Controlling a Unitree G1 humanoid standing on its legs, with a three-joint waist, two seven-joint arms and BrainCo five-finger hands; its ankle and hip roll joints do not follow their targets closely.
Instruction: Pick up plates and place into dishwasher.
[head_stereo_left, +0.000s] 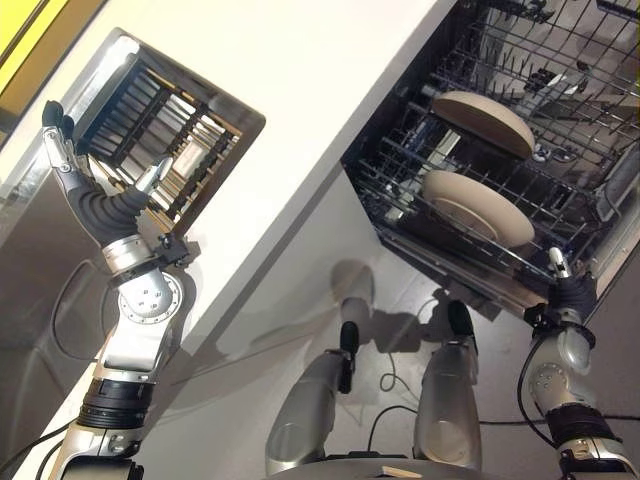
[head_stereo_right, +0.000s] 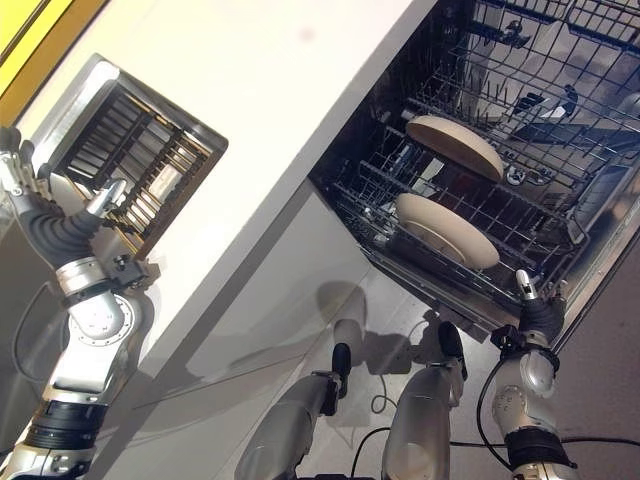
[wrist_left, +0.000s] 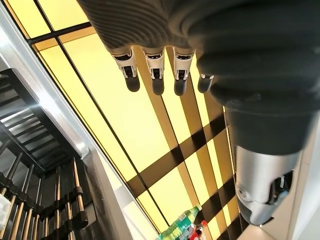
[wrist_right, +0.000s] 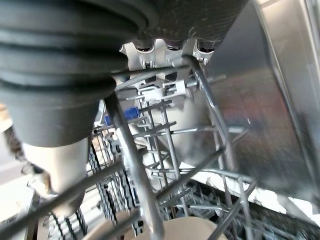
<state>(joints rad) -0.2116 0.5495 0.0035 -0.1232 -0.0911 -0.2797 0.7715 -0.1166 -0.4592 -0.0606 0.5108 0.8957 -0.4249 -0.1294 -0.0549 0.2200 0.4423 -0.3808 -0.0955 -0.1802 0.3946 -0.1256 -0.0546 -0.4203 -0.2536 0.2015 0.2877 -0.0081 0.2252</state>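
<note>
1. Left hand (head_stereo_left: 100, 205): I see it raised beside the sink's dish rack (head_stereo_left: 165, 130), fingers straight and spread, thumb apart, holding nothing.
2. White counter (head_stereo_left: 300, 110): it runs between the rack and the dishwasher.
3. Dishwasher basket (head_stereo_left: 470, 130): two beige plates (head_stereo_left: 470, 205) stand tilted among its wire tines, one behind the other.
4. Right hand (head_stereo_left: 565, 290): it sits at the basket's near edge; I cannot tell whether its fingers grip the wire.

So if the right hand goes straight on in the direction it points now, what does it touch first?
Most likely the dark wire dishwasher rack: the right hand sits at its front edge, with rack wires right before it in its wrist view. The nearer beige round plate stands beyond, though depth is uncertain.
</note>
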